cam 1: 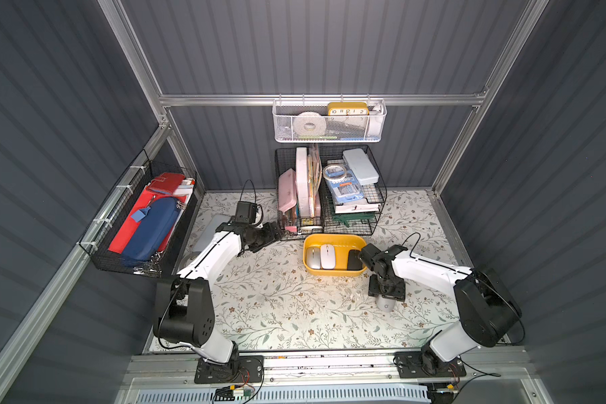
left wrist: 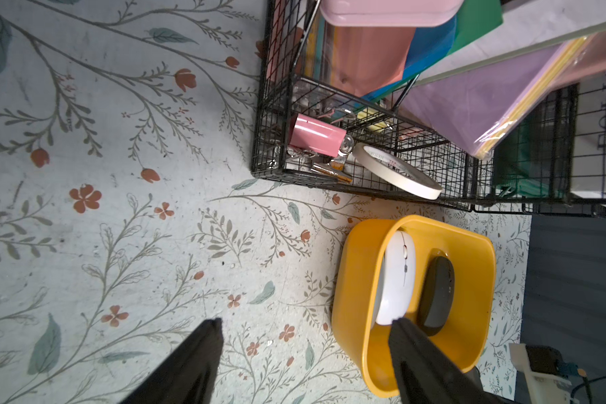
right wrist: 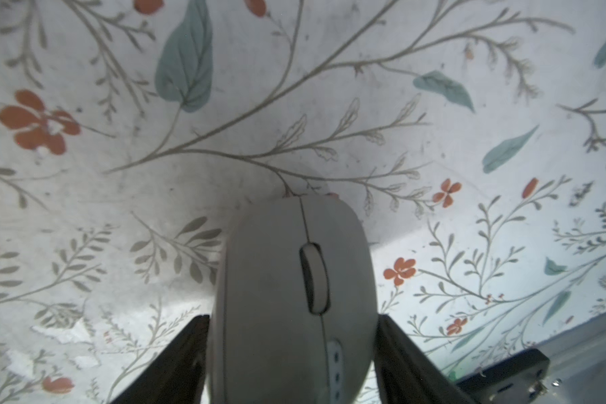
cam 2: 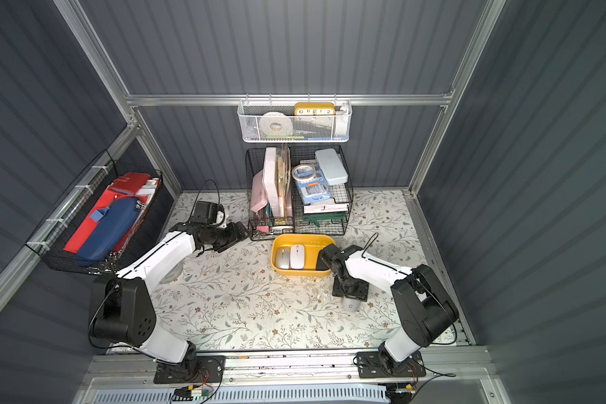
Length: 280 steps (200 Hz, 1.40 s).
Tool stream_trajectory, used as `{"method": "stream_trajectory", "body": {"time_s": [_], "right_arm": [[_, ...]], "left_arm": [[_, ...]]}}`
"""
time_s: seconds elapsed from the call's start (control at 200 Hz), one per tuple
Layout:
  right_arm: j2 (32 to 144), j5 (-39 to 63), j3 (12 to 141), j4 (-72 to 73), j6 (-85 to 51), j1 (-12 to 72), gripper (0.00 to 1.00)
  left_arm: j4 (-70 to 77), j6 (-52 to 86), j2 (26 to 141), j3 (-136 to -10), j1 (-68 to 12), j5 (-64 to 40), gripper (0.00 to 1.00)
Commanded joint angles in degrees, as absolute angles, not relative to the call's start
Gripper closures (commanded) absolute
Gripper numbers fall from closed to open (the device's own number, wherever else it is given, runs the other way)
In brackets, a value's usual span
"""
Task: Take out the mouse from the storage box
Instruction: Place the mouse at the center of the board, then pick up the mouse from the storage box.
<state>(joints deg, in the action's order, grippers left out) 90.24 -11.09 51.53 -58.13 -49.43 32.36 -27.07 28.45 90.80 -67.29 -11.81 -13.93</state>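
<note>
The mustard-yellow storage box (cam 1: 333, 238) (cam 2: 303, 238) (left wrist: 350, 297) sits mid-table in front of the wire baskets. In it lie a silver mouse (cam 1: 313, 258), a white mouse (cam 1: 328, 256) (left wrist: 396, 280) and a black mouse (cam 1: 354, 260) (left wrist: 436, 290). My right gripper (cam 1: 386, 297) (cam 2: 350, 297) (right wrist: 291, 318) points down just in front of the box's right end, shut on a grey mouse (cam 1: 386, 305) (right wrist: 294, 297) held low over the floral tablecloth. My left gripper (cam 1: 273, 232) (cam 2: 240, 231) (left wrist: 307, 320) hangs open and empty left of the box, above the cloth.
Black wire baskets (cam 1: 329, 196) full of stationery stand right behind the box, with a tape roll (left wrist: 396, 171) at their front. A white mesh basket (cam 1: 329, 122) hangs on the back wall. Another black wire basket (cam 1: 137, 224) hangs on the left wall.
</note>
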Motion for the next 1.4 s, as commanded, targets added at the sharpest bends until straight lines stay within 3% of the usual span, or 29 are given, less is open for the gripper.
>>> {"method": "stream_trajectory", "body": {"time_s": [0.0,0.17,0.34,0.47,0.665,0.776,1.076,1.396], "right_arm": [[89.9,-10.6,50.2,-56.6,-50.1,32.2,0.49],[90.9,-8.7,48.5,-55.0,-48.8,32.5,0.44],[89.9,-9.0,51.0,-57.3,-46.7,33.0,0.21],[86.4,-8.7,53.0,-59.1,-46.0,33.3,0.15],[80.2,-8.2,60.2,-62.8,-44.6,35.1,0.14],[79.6,-9.5,65.9,-57.7,-41.7,35.5,0.14],[109.5,-4.9,94.4,-58.2,-30.1,35.5,0.17],[117.8,-3.7,94.7,-51.9,-26.9,37.0,0.17]], "left_arm": [[-27.3,28.9,89.8,-67.0,-12.2,-14.8,0.20],[-26.7,28.8,90.7,-67.1,-12.3,-15.5,0.20],[-26.5,28.5,91.2,-67.1,-12.4,-16.3,0.18],[-26.3,28.3,91.8,-67.4,-12.4,-16.5,0.16],[-26.3,28.3,92.1,-67.8,-12.5,-16.5,0.15],[-26.1,28.3,92.2,-68.2,-12.5,-15.8,0.15],[-27.5,28.5,93.2,-71.8,-12.6,-15.6,0.15],[-28.6,28.7,91.8,-71.0,-12.5,-14.5,0.15]]}}
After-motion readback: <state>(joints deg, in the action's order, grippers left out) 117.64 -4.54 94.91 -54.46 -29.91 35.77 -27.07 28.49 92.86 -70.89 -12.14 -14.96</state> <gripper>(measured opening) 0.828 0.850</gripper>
